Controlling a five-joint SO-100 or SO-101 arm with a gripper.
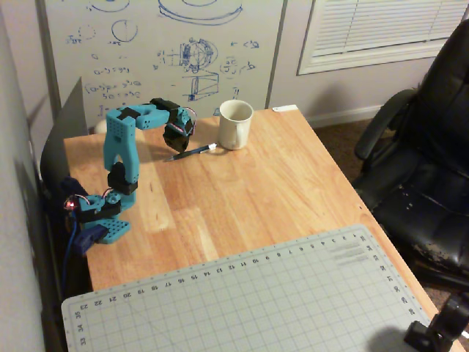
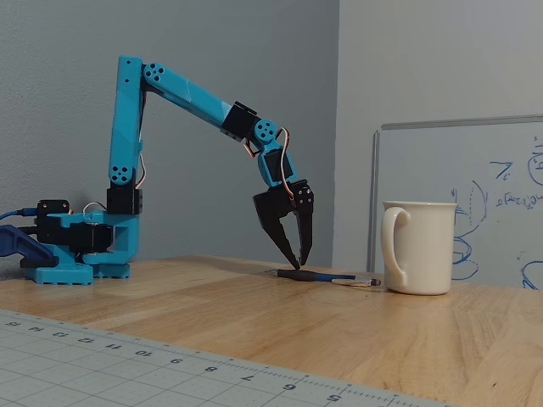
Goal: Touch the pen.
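The pen [image 2: 327,276] lies flat on the wooden table [image 2: 254,314] directly beneath the gripper [image 2: 299,260], its dark blue barrel running away from the fingertips toward the cream mug [image 2: 420,246] and its pale end stopping just short of the mug's base. In the overhead view the pen [image 1: 192,151] shows as a slim dark line with a small white tip, set at a slight slant, its dark end tucked under the gripper [image 1: 176,144] and its white tip near the mug [image 1: 236,123]. The gripper points down with its two black fingers parted only a little, a narrow wedge of gap showing between them in the fixed view, and nothing pinched. Its tips look to be at, or a hair above, the pen's near end; whether they actually rest on the barrel cannot be told. By my reading, the step in hand is the last of the approach, or the touch itself. If contact is not yet made, the next move calls for a small, gentle drop onto the barrel, since a hard press could roll the pen aside
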